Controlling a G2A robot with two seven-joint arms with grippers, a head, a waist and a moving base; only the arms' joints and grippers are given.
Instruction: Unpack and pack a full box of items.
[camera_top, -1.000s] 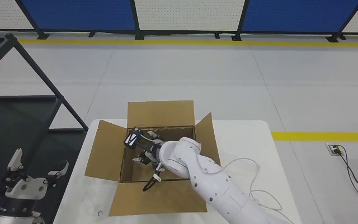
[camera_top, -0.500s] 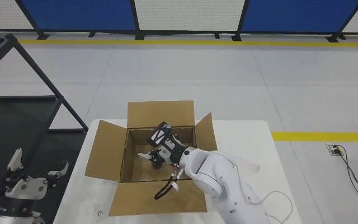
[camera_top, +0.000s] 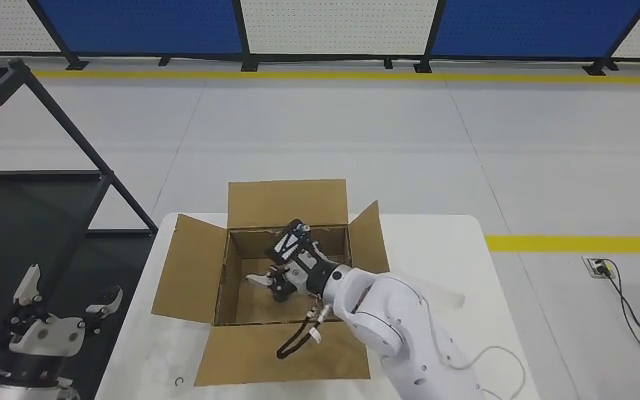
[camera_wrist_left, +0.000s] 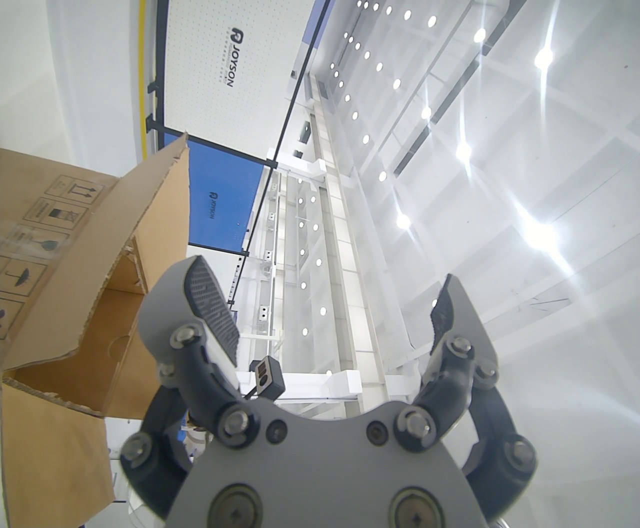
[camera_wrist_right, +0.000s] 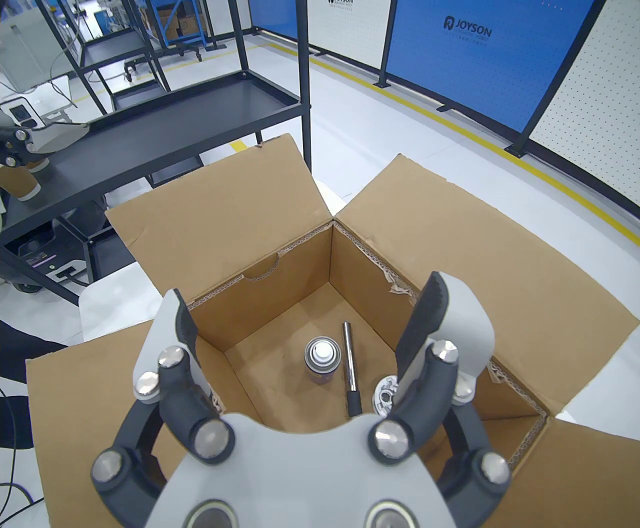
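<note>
Two end effectors are spread wide open, holding nothing. The right end effector (camera_wrist_right: 307, 300) hangs above the open box (camera_wrist_right: 280, 295), tilted down toward its inside. On the box floor below it a can (camera_wrist_right: 320, 359) stands upright, nozzle end up. Just beside the can lies a dark metal rod (camera_wrist_right: 350, 367). A small round white item (camera_wrist_right: 384, 395) sits next to the rod's near end, partly hidden behind one finger (camera_wrist_right: 425, 330). All four flaps (camera_wrist_right: 215, 225) are folded outward. The box rests on the white worktop (camera_top: 430, 250), toward its left half. The left end effector (camera_wrist_left: 325, 280) is off the worktop's left edge, well apart from the box's contents. It points up at the ceiling (camera_wrist_left: 500, 150), with a box flap beside it. Farther off stands a black rack (camera_wrist_right: 200, 115). Beyond it is grey floor (camera_top: 300, 140) with a yellow line (camera_top: 300, 74), and then blue and white panels (camera_top: 140, 25).
</note>
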